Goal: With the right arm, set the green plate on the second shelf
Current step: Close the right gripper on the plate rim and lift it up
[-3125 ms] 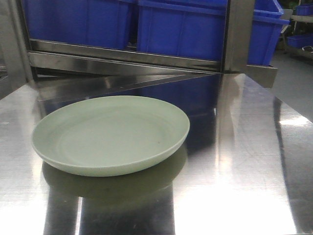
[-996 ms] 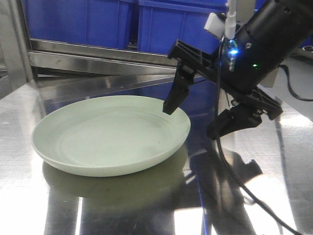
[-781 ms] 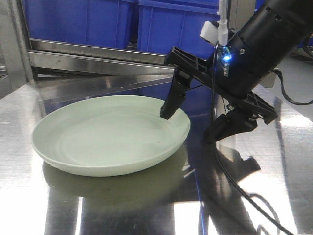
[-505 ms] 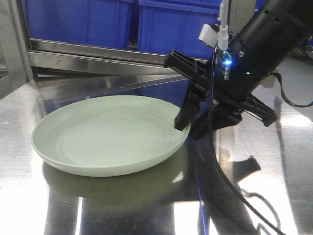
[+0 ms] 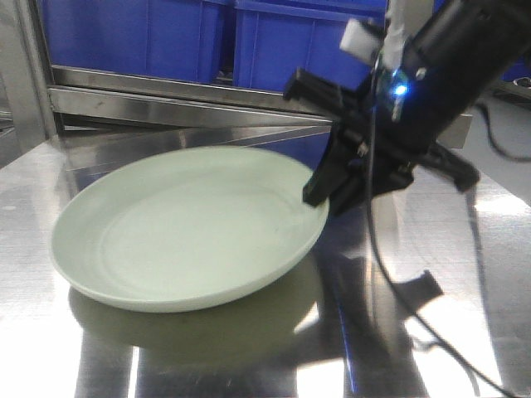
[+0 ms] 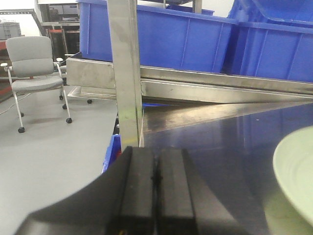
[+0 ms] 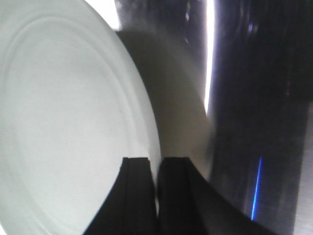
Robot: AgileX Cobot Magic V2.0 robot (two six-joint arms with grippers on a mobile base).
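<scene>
Because the right end effector (image 5: 328, 195) pinches only the thin right rim of the plate (image 5: 187, 224), which sits tipped at the middle left of the frame, the plate could slip out and drop onto the surface (image 5: 431, 332). Only the left wrist view shows the left end effector (image 6: 155, 176) closed on nothing, and a chair (image 6: 32, 63) at upper left.

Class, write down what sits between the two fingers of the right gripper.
The rim of the green plate, pinched by the right gripper. The right wrist view shows it most clearly.
</scene>
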